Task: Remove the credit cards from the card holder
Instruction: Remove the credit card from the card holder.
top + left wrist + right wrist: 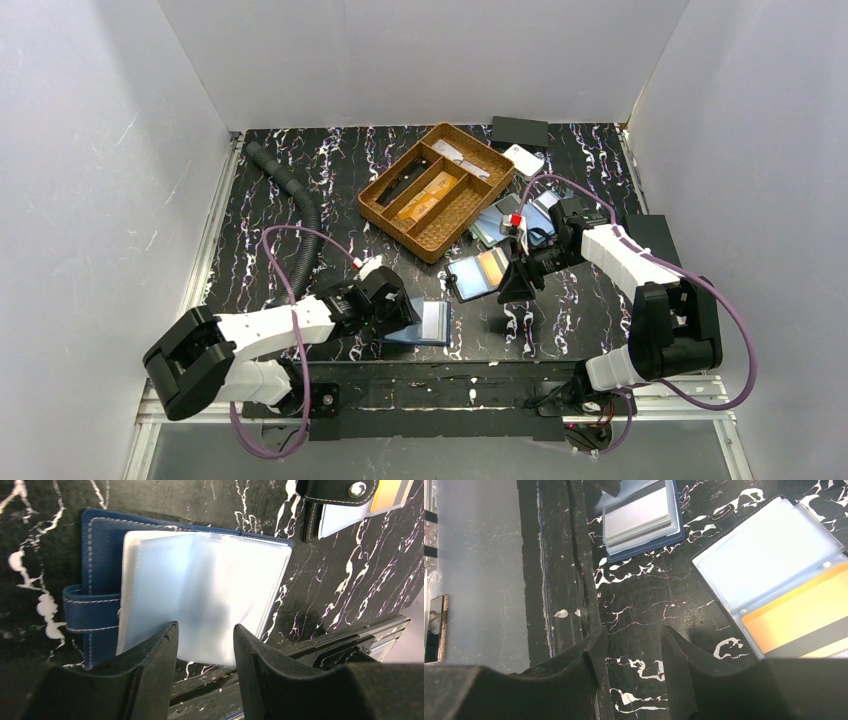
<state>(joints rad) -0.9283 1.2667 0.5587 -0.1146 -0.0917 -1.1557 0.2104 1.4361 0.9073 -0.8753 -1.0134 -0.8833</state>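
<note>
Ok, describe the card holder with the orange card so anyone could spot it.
Find the wicker tray mid-table. Beside its near corner lies an open black card holder. Unlike the blue holder left of it, its sleeve shows an orange card.

Left white arm (275,330) low, reaching toward 3 o'clock; left gripper (398,316) black fingers (150,670) parted. Right white arm (625,255) reaching toward 10 o'clock; right gripper (518,284) tilted down, fingers parted.

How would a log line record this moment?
left gripper: open, over blue holder | right gripper: open, beside black holder | orange card: not removed
</note>
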